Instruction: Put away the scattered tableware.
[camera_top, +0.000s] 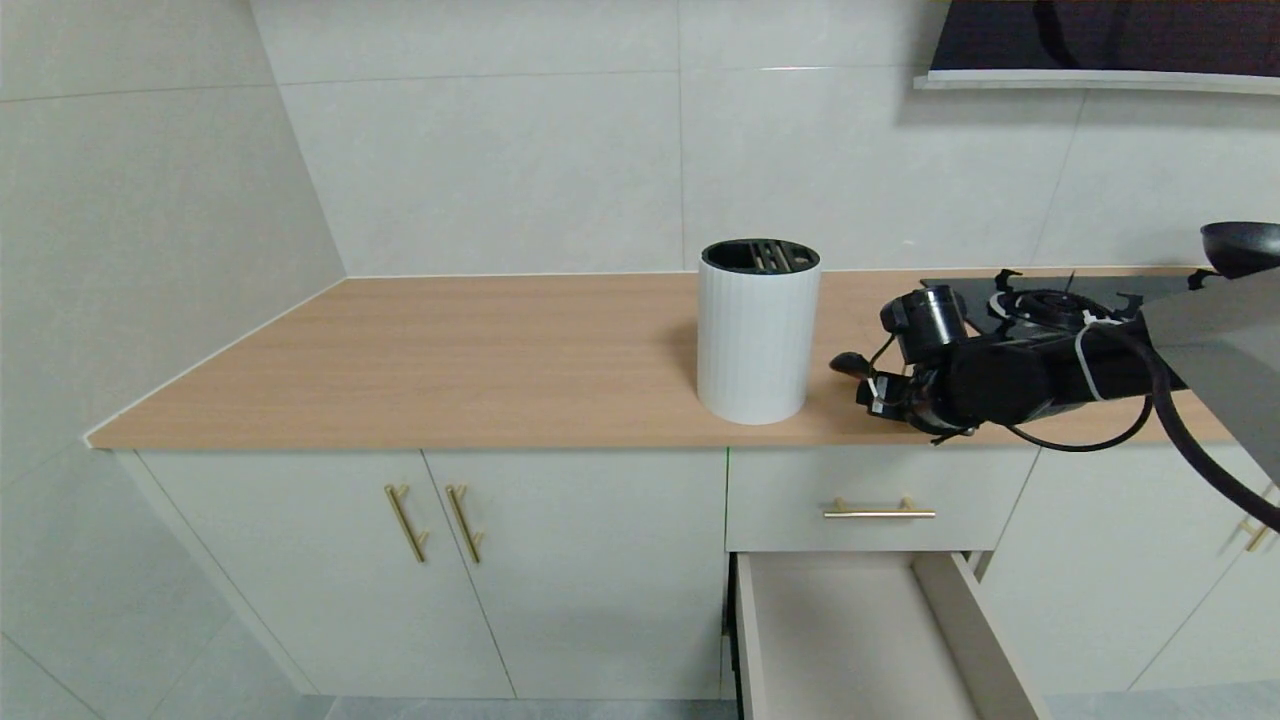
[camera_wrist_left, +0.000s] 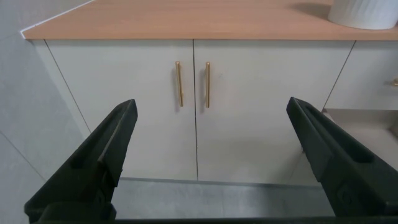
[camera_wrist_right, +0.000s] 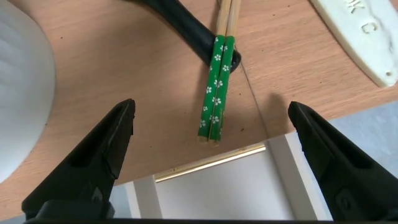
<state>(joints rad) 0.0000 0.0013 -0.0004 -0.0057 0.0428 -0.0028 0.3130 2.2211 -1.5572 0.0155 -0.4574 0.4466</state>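
A pair of wooden chopsticks (camera_wrist_right: 216, 87) with green flowered ends lies on the wooden counter (camera_top: 500, 350), close to its front edge. They rest across a black utensil handle (camera_wrist_right: 186, 28). My right gripper (camera_wrist_right: 211, 112) hangs open just above the chopsticks, one finger on each side and neither touching. From the head, the right gripper (camera_top: 868, 388) sits just right of the white ribbed utensil holder (camera_top: 757, 335), whose black top is slotted. The black handle (camera_top: 850, 365) pokes out beside it. My left gripper (camera_wrist_left: 211, 107) is open and holds nothing, low in front of the cabinet doors (camera_wrist_left: 193, 112).
A drawer (camera_top: 850, 640) stands pulled open below the counter, under a shut drawer with a gold handle (camera_top: 878, 512). A black hob (camera_top: 1050, 300) lies at the right, with a dark pan (camera_top: 1240, 245) beyond. A white flat object (camera_wrist_right: 364, 37) lies near the chopsticks.
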